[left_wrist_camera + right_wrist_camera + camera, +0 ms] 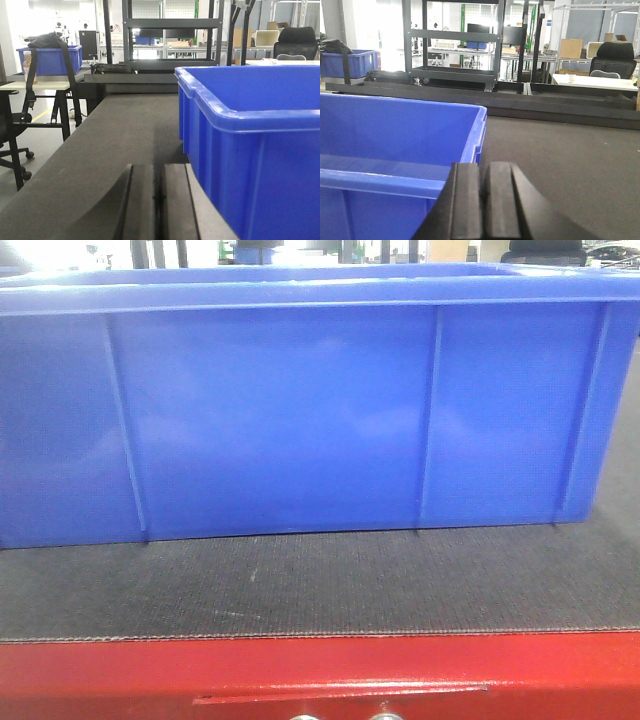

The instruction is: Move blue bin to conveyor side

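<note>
The blue bin [300, 410] stands upright on the conveyor [320, 585], its ribbed side wall filling the front view, a strip of belt and the red front edge [320, 670] below it. In the left wrist view the bin [260, 150] is at the right. My left gripper [159, 172] is shut and empty, low over the belt [100, 150], just left of the bin's end wall. In the right wrist view the bin [395, 145] is at the left. My right gripper [482, 172] is shut and empty beside the bin's right end, above the belt [560, 160].
A black metal rack [172, 40] and a dark rail [520, 100] stand beyond the belt's far end. Another blue crate [50, 59] sits on a table at the far left. A desk chair base [12, 150] stands left of the conveyor.
</note>
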Controlling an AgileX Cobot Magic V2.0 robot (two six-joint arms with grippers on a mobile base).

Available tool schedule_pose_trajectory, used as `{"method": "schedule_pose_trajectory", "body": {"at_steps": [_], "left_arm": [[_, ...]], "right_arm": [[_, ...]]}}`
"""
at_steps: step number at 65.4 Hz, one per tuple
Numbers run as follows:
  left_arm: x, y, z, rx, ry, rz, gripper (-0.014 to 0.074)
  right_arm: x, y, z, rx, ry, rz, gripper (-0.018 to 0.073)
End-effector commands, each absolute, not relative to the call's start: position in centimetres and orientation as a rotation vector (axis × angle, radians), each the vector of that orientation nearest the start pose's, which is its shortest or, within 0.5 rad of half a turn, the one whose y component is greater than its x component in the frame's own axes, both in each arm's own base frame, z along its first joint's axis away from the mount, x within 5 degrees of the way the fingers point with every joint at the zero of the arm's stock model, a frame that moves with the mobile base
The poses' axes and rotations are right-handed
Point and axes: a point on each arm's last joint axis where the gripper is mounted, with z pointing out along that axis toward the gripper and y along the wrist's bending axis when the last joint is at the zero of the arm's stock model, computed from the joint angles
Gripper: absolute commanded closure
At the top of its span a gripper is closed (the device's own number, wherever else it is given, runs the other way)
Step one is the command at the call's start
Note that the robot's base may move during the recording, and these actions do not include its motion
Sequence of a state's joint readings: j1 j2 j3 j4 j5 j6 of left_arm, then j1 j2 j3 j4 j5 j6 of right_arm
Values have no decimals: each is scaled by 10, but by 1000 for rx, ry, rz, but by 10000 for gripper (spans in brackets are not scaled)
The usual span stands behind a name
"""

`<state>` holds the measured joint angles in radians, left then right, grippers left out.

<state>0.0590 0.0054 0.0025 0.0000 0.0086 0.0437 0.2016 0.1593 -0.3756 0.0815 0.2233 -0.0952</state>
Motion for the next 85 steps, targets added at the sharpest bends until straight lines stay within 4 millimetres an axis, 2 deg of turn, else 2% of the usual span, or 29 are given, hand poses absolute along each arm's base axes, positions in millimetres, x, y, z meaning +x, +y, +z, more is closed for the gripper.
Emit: {"method": "schedule_pose_trajectory", "body": {"at_steps": [1, 64, 75, 85], "left_arm": [[56, 3, 210, -15, 1521, 69, 603], [56, 3, 208, -15, 1540, 68, 603], [56, 3, 208, -15, 1540, 68, 603], [56, 3, 208, -15, 1540, 68, 603]], "right_arm": [[49, 11, 311, -175, 1456, 158, 624], [48, 11, 308, -181, 1468, 152, 624], [51, 11, 296, -190, 1501, 128, 624], [54, 8, 270, -145, 1537, 64, 624]]}}
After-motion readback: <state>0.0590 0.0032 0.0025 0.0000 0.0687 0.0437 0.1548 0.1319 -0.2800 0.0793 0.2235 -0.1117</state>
